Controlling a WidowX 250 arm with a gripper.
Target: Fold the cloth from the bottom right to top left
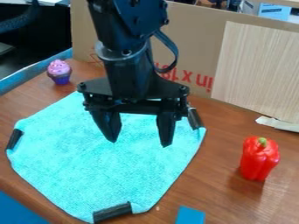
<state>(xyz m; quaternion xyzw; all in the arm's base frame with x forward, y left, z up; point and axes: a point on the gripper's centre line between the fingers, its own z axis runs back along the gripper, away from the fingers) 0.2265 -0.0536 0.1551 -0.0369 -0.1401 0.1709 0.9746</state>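
Observation:
The gripper (139, 143) hangs over the upper right half of the cloth, its two fingers apart with nothing between them. Spread flat on the brown table, the turquoise cloth (105, 170) has black pieces at its left, bottom and right corners. The arm covers part of the cloth's upper area. Whether the fingertips touch the cloth, I cannot tell.
A red pepper (259, 158) stands to the right on the table (216, 192). A purple cupcake (59, 72) is at the upper left. A blue block (190, 215) lies at the bottom edge, and a cardboard panel (196, 39) stands behind.

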